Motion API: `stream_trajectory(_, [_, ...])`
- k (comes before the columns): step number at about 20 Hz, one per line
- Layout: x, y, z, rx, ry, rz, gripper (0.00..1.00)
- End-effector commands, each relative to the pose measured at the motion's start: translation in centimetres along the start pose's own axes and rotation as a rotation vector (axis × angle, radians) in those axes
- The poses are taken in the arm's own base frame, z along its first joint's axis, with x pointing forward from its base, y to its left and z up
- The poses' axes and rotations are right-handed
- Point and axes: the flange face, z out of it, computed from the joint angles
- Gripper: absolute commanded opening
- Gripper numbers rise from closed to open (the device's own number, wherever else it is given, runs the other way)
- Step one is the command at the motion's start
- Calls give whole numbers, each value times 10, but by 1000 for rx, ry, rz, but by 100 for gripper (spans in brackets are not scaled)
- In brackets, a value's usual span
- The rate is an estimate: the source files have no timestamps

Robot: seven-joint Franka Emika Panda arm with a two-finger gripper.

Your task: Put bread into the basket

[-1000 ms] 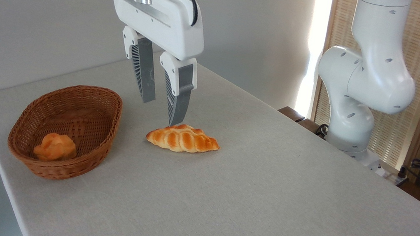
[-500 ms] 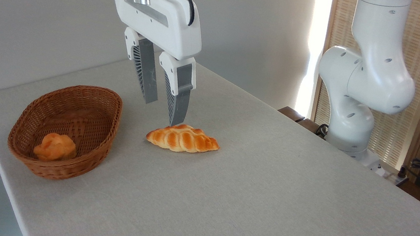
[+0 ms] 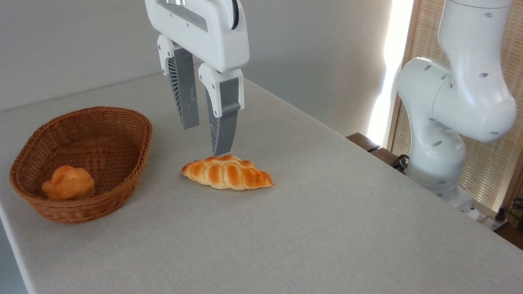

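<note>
The tool [image 3: 205,142], fingers spread and empty, has stayed still since a second ago, above the braided loaf [image 3: 227,172] on the counter [image 3: 330,240]. The bun [image 3: 69,183] lies inside the wicker basket [image 3: 123,168], well left of it.

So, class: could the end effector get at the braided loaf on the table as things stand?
Probably yes: the end effector hangs open well above the braided loaf, and nothing lies between them.

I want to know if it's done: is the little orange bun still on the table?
No, the small round orange bun lies inside the brown woven wicker basket.
</note>
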Motion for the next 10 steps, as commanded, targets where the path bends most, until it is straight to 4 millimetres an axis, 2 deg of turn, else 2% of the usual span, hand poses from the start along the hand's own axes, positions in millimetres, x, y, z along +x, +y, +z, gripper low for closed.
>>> stream_trajectory(1, [-6, -1, -1, -18, 7, -33, 100])
stream_trajectory(10, [-4, 1, -2, -11, 7, -25, 100])
